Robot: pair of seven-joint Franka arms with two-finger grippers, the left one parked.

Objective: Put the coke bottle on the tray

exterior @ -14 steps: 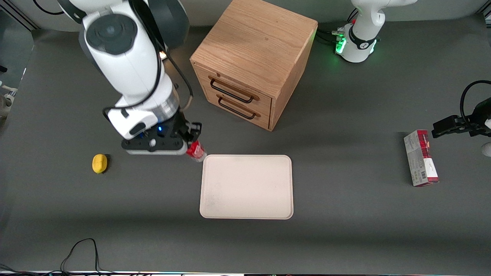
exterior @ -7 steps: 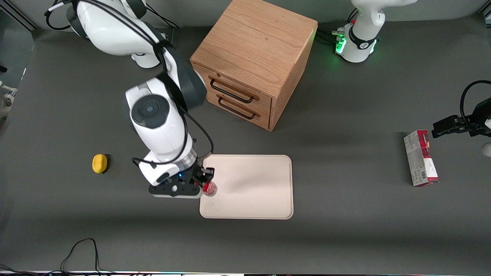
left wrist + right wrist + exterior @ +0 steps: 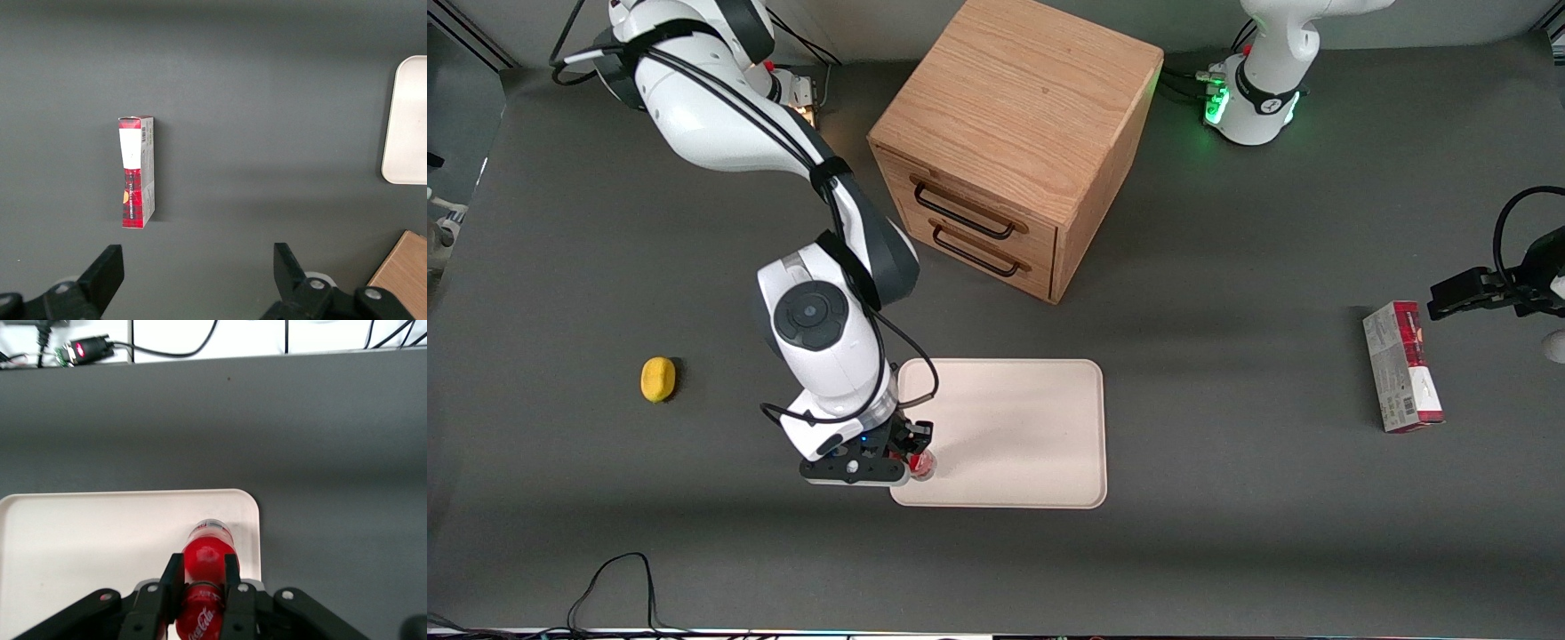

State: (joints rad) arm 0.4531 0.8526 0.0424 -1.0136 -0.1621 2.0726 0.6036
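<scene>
My gripper (image 3: 914,455) is shut on the coke bottle (image 3: 921,462), a small bottle with a red cap and red label with white script. In the right wrist view the black fingers (image 3: 172,581) clamp the bottle (image 3: 208,565) on both sides. The bottle sits over the corner of the cream-white tray (image 3: 1014,427) that is nearest the front camera and toward the working arm's end. The tray also shows in the right wrist view (image 3: 87,547) and the left wrist view (image 3: 408,127). I cannot tell whether the bottle touches the tray.
A wooden two-drawer cabinet (image 3: 1014,142) stands farther from the front camera than the tray. A yellow lemon (image 3: 658,379) lies toward the working arm's end. A red-and-grey carton (image 3: 1401,366) lies toward the parked arm's end, also in the left wrist view (image 3: 137,171).
My gripper has carried the bottle from beside the tray's corner farther from the front camera to over its nearer corner, lowering as it went.
</scene>
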